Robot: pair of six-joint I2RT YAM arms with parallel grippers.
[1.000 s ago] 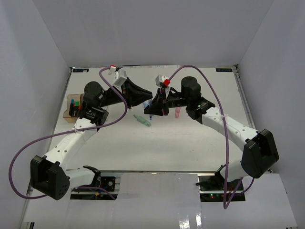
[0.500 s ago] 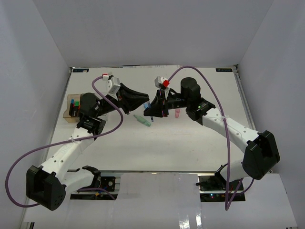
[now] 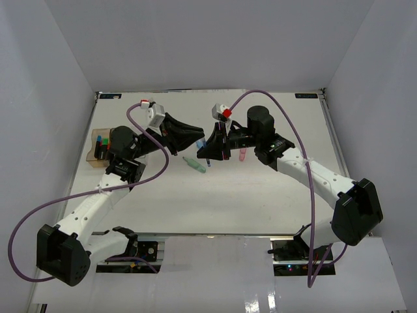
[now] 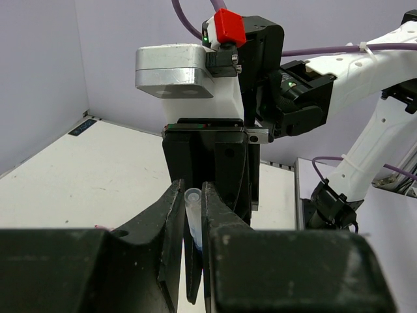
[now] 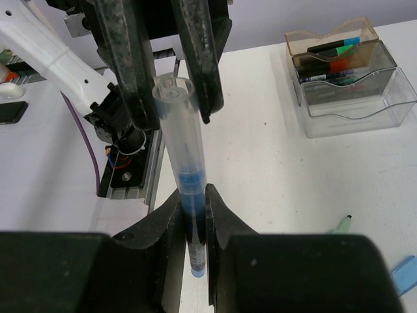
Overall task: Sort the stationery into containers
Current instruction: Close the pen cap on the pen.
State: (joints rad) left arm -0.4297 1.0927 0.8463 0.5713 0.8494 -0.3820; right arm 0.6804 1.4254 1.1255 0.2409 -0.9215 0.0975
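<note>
A blue pen with a clear cap (image 5: 180, 130) is held between both grippers in mid-air. My right gripper (image 5: 193, 199) is shut on its blue barrel. My left gripper (image 4: 193, 190) is closed on the clear cap end (image 4: 193, 203). From the top the two grippers meet tip to tip, the left (image 3: 199, 134) and the right (image 3: 210, 151). The containers (image 5: 345, 72), three joined boxes in amber, grey and clear, hold several highlighters and stand at the table's left edge (image 3: 101, 147).
A green tapered piece (image 3: 193, 164) lies on the table below the grippers and a pink one (image 3: 242, 154) by the right arm. A blue piece (image 5: 404, 274) and a green tip (image 5: 340, 225) show in the right wrist view. White walls ring the table.
My left arm drew its wrist down and left, then stayed put. The right arm and the pen have hardly moved.
</note>
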